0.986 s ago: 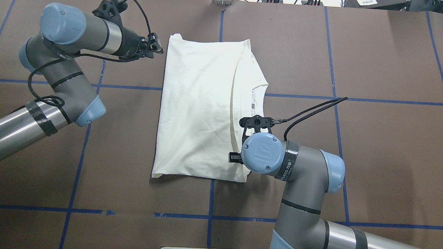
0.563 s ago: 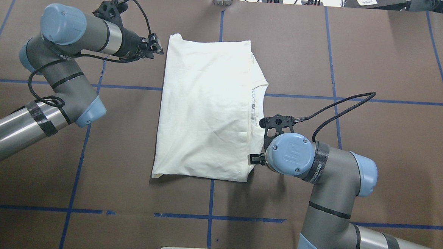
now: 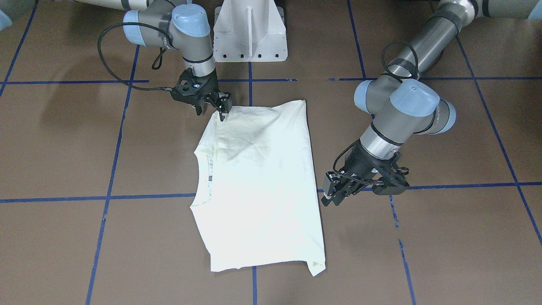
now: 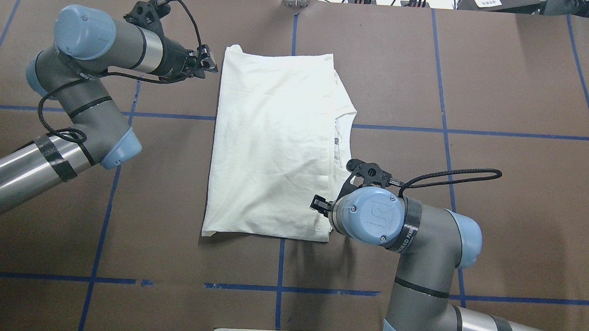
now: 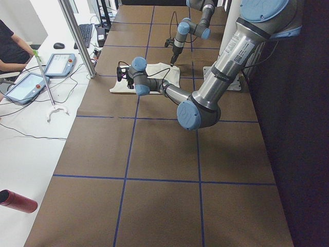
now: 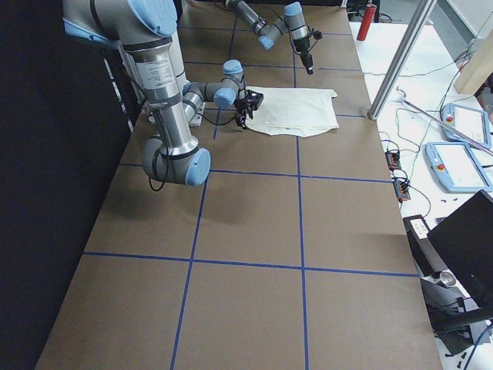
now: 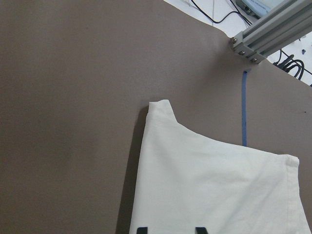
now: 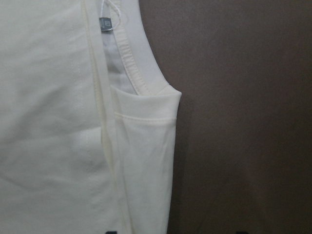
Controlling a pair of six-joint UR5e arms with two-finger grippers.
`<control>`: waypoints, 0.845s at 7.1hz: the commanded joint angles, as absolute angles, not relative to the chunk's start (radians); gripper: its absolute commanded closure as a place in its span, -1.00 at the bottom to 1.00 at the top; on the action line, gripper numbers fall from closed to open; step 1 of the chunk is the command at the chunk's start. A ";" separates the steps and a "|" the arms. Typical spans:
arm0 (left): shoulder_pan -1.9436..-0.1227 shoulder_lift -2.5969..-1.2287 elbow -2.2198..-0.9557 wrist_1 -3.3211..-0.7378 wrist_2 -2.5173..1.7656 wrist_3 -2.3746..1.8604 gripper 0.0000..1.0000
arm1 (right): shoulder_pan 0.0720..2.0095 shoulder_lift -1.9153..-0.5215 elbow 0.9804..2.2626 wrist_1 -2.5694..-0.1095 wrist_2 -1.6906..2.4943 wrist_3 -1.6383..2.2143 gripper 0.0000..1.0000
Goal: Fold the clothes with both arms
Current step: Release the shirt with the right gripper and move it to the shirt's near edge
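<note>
A cream shirt (image 4: 270, 144) lies folded flat in the middle of the brown bench (image 4: 505, 96), plain side up, as a long rectangle running from the robot's side to the far side. Its collar (image 4: 341, 132) opens toward the robot's right, and a folded layer covers most of the body up to a seam line beside the collar. The left gripper (image 4: 208, 64) hangs just beside the shirt's far left corner, close to the cloth edge but apart from it. In the left wrist view its fingertips (image 7: 142, 230) show at the bottom edge, moderately apart, with nothing between them but the shirt lying on the bench ahead. The right gripper (image 4: 320, 204) is over the shirt's near right corner, below the collar. From the front the right gripper (image 3: 220, 106) points down at that corner, whether touching the cloth I cannot tell. In the right wrist view its fingertips (image 8: 112, 232) barely show at the bottom edge, set wide, holding nothing, and a grey label (image 8: 104, 23) sits inside the collar. Blue tape lines (image 4: 281, 265) cross the bench in a grid.
</note>
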State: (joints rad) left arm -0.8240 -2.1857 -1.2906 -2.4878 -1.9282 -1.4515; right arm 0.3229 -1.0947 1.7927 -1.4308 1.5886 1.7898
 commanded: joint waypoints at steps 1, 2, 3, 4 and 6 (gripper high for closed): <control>-0.824 -2.184 -1.290 -2.487 -1.928 -1.451 0.13 | 0.289 -1.091 1.781 -1.388 1.582 1.925 -0.54; -0.824 -2.186 -1.290 -2.485 -1.928 -1.451 0.13 | 0.288 -1.092 1.779 -1.388 1.582 1.936 -0.36; -0.824 -2.186 -1.290 -2.485 -1.928 -1.451 0.13 | 0.288 -1.092 1.769 -1.388 1.582 1.936 -0.15; -0.822 -2.184 -1.290 -2.485 -1.927 -1.451 0.13 | 0.288 -1.091 1.766 -1.387 1.582 1.936 0.19; -0.822 -2.169 -1.290 -2.493 -1.927 -1.450 0.13 | 0.293 -1.092 1.769 -1.387 1.586 1.922 1.00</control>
State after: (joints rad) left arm -0.8225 -2.1750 -1.2901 -2.4901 -1.9275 -1.4508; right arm 0.2909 -1.0917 1.7673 -1.3870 1.5833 1.9289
